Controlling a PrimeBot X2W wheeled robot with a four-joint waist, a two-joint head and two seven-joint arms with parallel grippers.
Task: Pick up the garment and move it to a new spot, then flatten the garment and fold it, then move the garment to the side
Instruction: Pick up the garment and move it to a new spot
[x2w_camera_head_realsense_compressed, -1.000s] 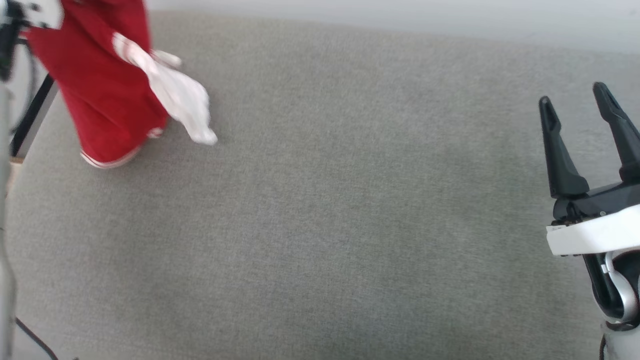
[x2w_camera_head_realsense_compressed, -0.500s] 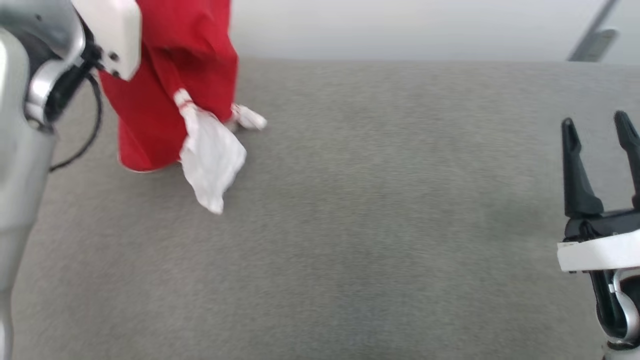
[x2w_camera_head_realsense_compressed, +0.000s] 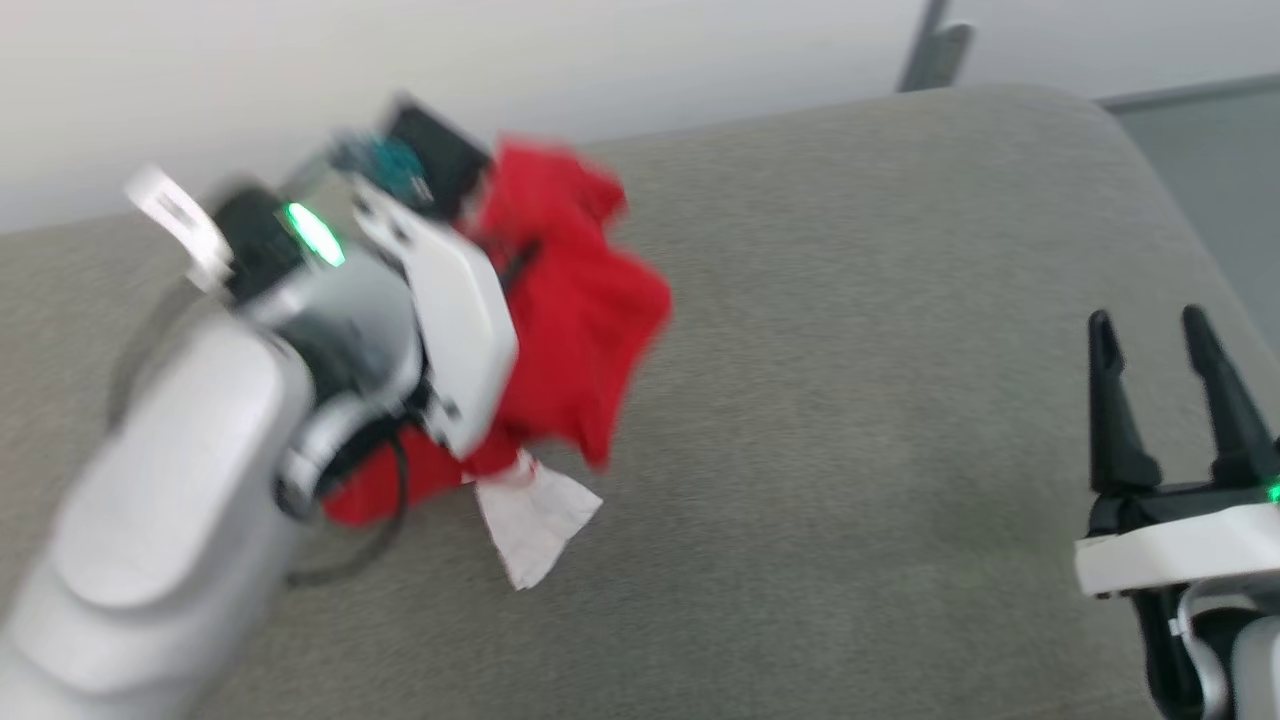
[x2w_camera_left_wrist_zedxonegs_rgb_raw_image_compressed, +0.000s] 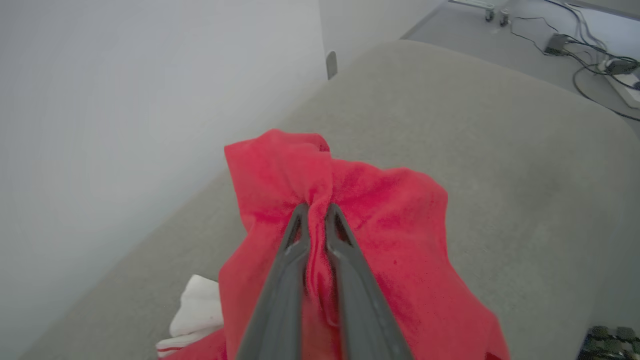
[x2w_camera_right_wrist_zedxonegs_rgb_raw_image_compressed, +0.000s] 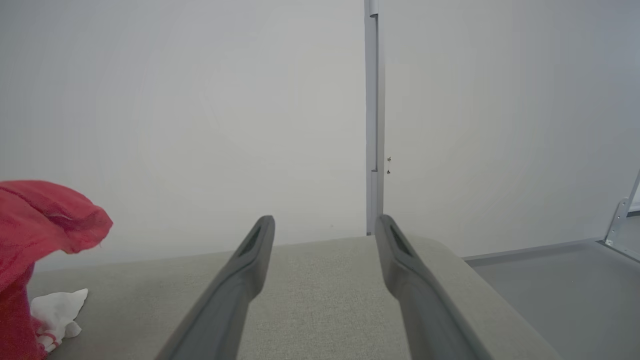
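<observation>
The garment (x2w_camera_head_realsense_compressed: 575, 330) is a bright red shirt with a white sleeve end (x2w_camera_head_realsense_compressed: 535, 515) trailing onto the grey cushioned surface (x2w_camera_head_realsense_compressed: 850, 420). It hangs bunched from my left gripper (x2w_camera_left_wrist_zedxonegs_rgb_raw_image_compressed: 314, 207), whose fingers are shut on a pinched fold of red cloth (x2w_camera_left_wrist_zedxonegs_rgb_raw_image_compressed: 350, 210). In the head view the pale left arm (x2w_camera_head_realsense_compressed: 250, 420) covers part of the shirt. My right gripper (x2w_camera_head_realsense_compressed: 1150, 325) stands open at the right with nothing between its fingers (x2w_camera_right_wrist_zedxonegs_rgb_raw_image_compressed: 325, 225). The right wrist view catches the garment (x2w_camera_right_wrist_zedxonegs_rgb_raw_image_compressed: 40, 220) at its left edge.
A pale wall (x2w_camera_right_wrist_zedxonegs_rgb_raw_image_compressed: 200, 100) runs behind the grey surface, with a vertical grey strip (x2w_camera_right_wrist_zedxonegs_rgb_raw_image_compressed: 371, 115). The surface's rounded right end (x2w_camera_head_realsense_compressed: 1130, 130) drops to a grey floor (x2w_camera_right_wrist_zedxonegs_rgb_raw_image_compressed: 550, 280). Cables and a power strip (x2w_camera_left_wrist_zedxonegs_rgb_raw_image_compressed: 595, 45) lie on the floor.
The head camera has swung right and tilted. My left arm has carried the hanging garment rightward toward the middle of the surface. The right gripper stays open.
</observation>
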